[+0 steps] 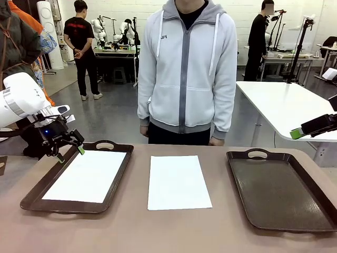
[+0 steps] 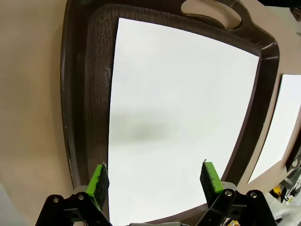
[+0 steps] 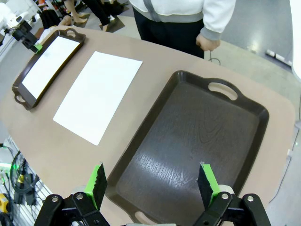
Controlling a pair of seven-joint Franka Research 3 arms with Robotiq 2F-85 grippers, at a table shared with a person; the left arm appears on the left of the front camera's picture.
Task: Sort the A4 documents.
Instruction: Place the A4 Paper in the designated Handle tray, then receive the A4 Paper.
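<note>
On the left tray (image 1: pixel 31 203) one sheet (image 1: pixel 87 176) lies flat; a second sheet (image 1: pixel 178 182) lies on the table (image 1: pixel 174 232) between the trays, the right tray (image 1: pixel 279 195) bare. Left claw (image 1: pixel 71 154) and right claw (image 3: pixel 151 181) gape wide, empty; sorting seems about half done.

A: Front camera: robot's side of the table (image 1: pixel 131 232), facing the person (image 1: pixel 187 68) across it.
B: Left wrist: close over left tray (image 2: pixel 75 94). Right wrist: higher, oblique; shares both trays and middle sheet (image 3: pixel 96 96) with front.
</note>
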